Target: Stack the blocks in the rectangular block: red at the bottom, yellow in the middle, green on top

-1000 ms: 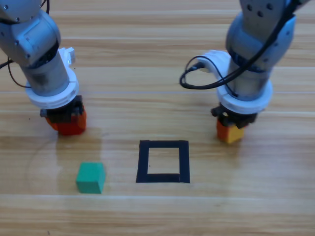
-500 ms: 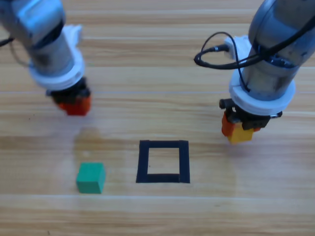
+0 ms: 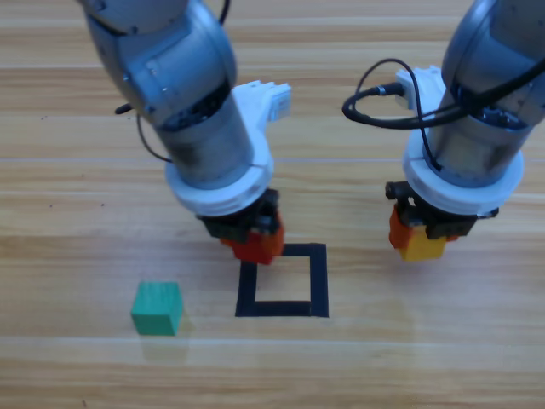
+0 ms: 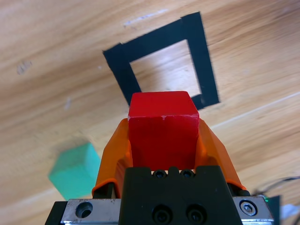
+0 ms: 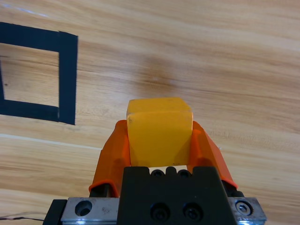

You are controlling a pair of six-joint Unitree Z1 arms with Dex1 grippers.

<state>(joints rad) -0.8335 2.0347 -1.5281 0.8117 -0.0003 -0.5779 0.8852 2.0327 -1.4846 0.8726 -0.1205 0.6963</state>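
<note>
My left gripper (image 3: 252,243) is shut on the red cube (image 3: 255,245) and holds it in the air over the upper left corner of the black tape rectangle (image 3: 283,280). In the left wrist view the red cube (image 4: 162,129) sits between the orange jaws, with the tape rectangle (image 4: 161,63) beyond it. To the right of the rectangle, my right gripper (image 3: 419,240) is shut on the yellow cube (image 3: 424,247), held above the table; in the right wrist view the yellow cube (image 5: 159,131) fills the jaws. The green cube (image 3: 157,308) lies on the table, left of the rectangle.
The wooden table (image 3: 383,358) stretches around the rectangle. A black cable (image 3: 375,106) loops off the right arm's wrist. In the left wrist view the green cube (image 4: 75,171) shows blurred at the lower left.
The left arm has swung right and forward with the red cube, from the far left to the rectangle's upper left corner. The right gripper with the yellow cube barely shifted.
</note>
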